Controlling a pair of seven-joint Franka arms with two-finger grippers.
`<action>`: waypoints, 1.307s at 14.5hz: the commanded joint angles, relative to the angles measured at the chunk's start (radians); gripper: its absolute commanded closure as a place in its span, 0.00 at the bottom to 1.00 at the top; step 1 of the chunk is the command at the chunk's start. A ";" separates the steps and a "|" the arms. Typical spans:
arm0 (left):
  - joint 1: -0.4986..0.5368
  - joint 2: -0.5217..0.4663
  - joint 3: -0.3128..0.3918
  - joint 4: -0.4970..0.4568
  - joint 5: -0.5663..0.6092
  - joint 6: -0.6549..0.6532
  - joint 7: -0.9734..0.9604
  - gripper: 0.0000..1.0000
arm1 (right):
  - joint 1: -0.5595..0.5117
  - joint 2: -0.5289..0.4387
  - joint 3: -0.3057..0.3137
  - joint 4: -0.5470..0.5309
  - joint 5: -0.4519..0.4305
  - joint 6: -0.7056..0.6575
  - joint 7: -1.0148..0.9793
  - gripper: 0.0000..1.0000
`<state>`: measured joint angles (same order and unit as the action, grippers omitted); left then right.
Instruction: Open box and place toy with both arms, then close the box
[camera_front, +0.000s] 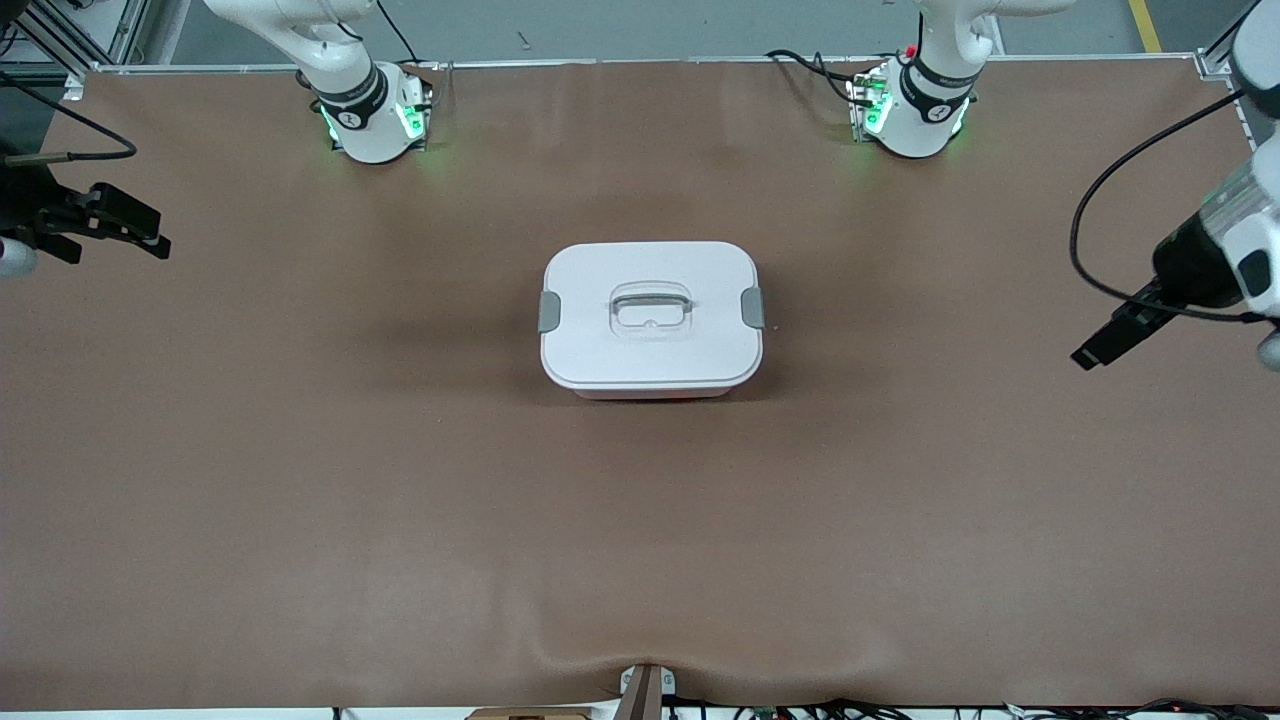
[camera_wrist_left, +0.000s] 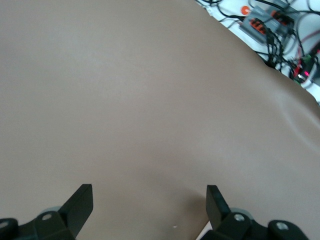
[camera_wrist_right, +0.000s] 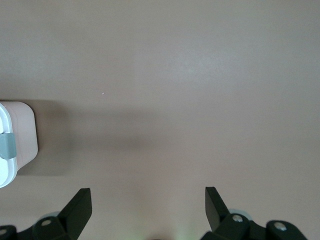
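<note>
Sitting in the middle of the brown table (camera_front: 300, 480), the box (camera_front: 651, 318) has its white lid (camera_front: 650, 355) on and both grey side clips (camera_front: 550, 311) down. No toy is visible. The left gripper (camera_wrist_left: 150, 200) hangs over the table's left-arm end, jaws spread wide and empty. The right gripper (camera_wrist_right: 148, 200) hangs over the right-arm end, likewise spread and empty.

Light: even, bright, overhead.
Shadow: soft around the white-lidded pink plastic box (camera_front: 651, 318).
Focus: sharp; wrist views slightly soft.
</note>
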<state>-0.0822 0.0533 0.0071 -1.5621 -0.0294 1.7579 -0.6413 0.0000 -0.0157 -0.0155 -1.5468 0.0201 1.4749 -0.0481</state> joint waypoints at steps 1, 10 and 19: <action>-0.004 -0.070 0.031 -0.019 -0.023 -0.087 0.127 0.00 | -0.002 0.010 0.002 0.005 -0.005 -0.008 -0.003 0.00; 0.005 -0.148 0.033 -0.021 -0.009 -0.228 0.429 0.00 | -0.003 0.011 0.002 0.007 0.001 -0.005 -0.003 0.00; 0.005 -0.162 0.028 -0.036 0.034 -0.255 0.572 0.00 | -0.009 0.020 0.002 0.002 0.001 -0.008 -0.003 0.00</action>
<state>-0.0816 -0.0767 0.0409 -1.5745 -0.0133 1.5155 -0.0907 -0.0014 0.0041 -0.0172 -1.5492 0.0202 1.4752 -0.0481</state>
